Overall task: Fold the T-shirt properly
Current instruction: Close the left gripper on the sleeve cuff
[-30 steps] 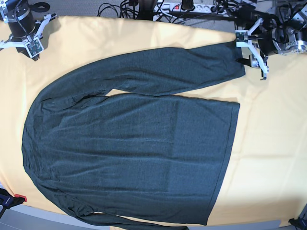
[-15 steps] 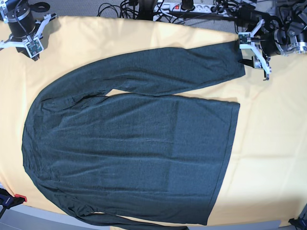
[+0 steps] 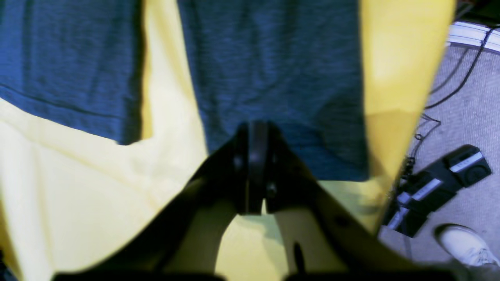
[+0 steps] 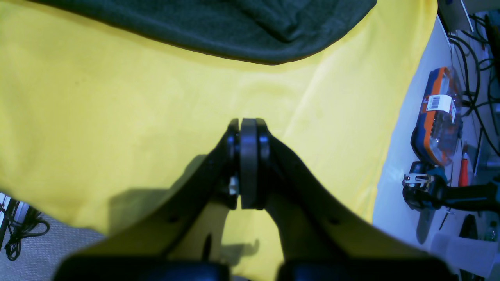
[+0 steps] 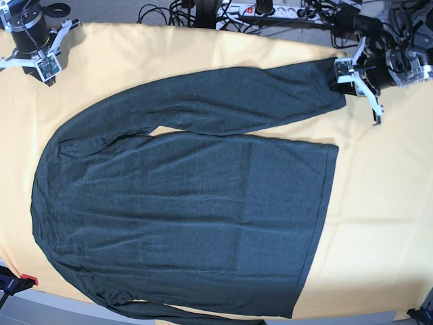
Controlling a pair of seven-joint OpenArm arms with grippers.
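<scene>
T-shirt (image 5: 183, 203), dark charcoal long-sleeved knit, lies flat on the pale yellow tablecloth (image 5: 379, 203), its sleeve cuff pinched in the left gripper (image 3: 252, 164); lift gently to avoid slipping, while the right gripper (image 4: 248, 164) rests pressed together, empty, the shirt ahead of it.

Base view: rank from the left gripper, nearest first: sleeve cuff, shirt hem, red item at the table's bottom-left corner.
1. Cuff of the dark charcoal knit T-shirt, right at the left gripper.
2. Plain hem, below it.
3. Small red item, far corner.
</scene>
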